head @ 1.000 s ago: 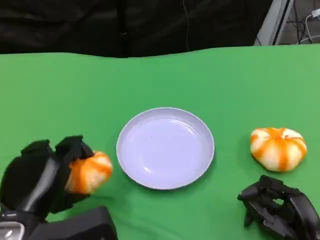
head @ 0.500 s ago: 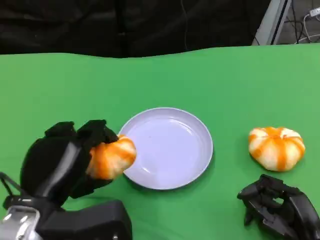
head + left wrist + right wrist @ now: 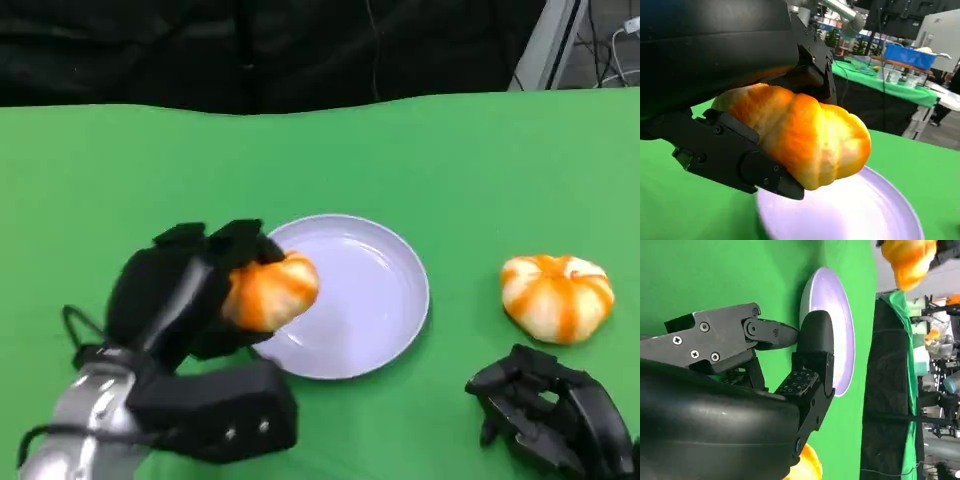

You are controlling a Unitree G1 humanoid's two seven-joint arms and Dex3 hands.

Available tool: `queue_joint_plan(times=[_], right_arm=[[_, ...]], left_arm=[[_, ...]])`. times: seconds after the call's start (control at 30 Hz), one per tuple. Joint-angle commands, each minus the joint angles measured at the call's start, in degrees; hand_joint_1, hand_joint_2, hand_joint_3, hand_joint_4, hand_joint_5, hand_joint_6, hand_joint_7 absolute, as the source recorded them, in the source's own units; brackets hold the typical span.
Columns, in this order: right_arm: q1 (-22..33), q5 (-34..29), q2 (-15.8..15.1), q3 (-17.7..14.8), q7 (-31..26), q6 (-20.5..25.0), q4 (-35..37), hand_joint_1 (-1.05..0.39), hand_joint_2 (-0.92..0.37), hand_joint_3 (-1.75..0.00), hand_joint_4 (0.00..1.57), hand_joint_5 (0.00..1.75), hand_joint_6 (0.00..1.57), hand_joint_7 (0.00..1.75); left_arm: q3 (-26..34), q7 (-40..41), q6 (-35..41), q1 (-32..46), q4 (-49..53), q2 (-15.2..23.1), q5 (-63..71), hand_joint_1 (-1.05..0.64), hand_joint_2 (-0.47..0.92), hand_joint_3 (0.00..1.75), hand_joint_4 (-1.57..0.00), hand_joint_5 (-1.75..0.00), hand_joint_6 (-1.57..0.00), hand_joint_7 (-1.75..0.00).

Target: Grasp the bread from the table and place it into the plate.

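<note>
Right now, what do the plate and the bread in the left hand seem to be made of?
The plate looks like smooth plastic or glazed ceramic: pale lilac with a soft sheen. I cannot tell which. The bread held by the left hand looks glossy and evenly orange-striped, so it may be a plastic or foam model rather than real bread.

A bright green cloth covers the worktop [image 3: 120, 170] from edge to edge. Behind its far edge hangs a black curtain [image 3: 250, 50], with a thin cable running down it. At the far right corner stands a slanted grey metal post [image 3: 545, 45], with loose cables behind it. The left wrist view shows more of the room: another table under green cloth [image 3: 880, 82] with a black skirt below, a blue tub [image 3: 907, 55] on it, and a white panel [image 3: 942, 37].
</note>
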Motion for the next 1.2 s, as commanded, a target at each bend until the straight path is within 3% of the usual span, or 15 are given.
queue_joint_plan(times=[0.03,0.67,1.2], right_arm=[[0.64,-0.17,-0.04,0.25,-0.85,-0.45,-1.03,-0.26,-0.92,-0.4,0.67,1.69,0.85,0.96],[1.34,-1.24,0.24,1.79,-2.85,-1.12,-1.79,-0.28,-0.92,-0.41,0.68,1.7,0.83,1.01],[0.94,-1.26,0.19,1.98,-3.35,-1.03,-1.25,-0.26,-0.92,-0.41,0.69,1.7,0.84,1.0]], left_arm=[[-0.86,1.52,-1.28,-3.82,4.25,-0.74,-0.59,-0.11,0.92,0.09,-0.71,-1.75,-0.75,-1.31],[-7.27,5.87,-6.82,-15.79,24.32,-3.83,0.23,-0.15,0.92,0.09,-0.67,-1.75,-0.55,-1.58],[-13.46,9.87,-12.67,-25.92,44.57,-6.48,1.52,-0.16,0.92,0.04,-0.61,-1.75,-0.51,-1.59]])
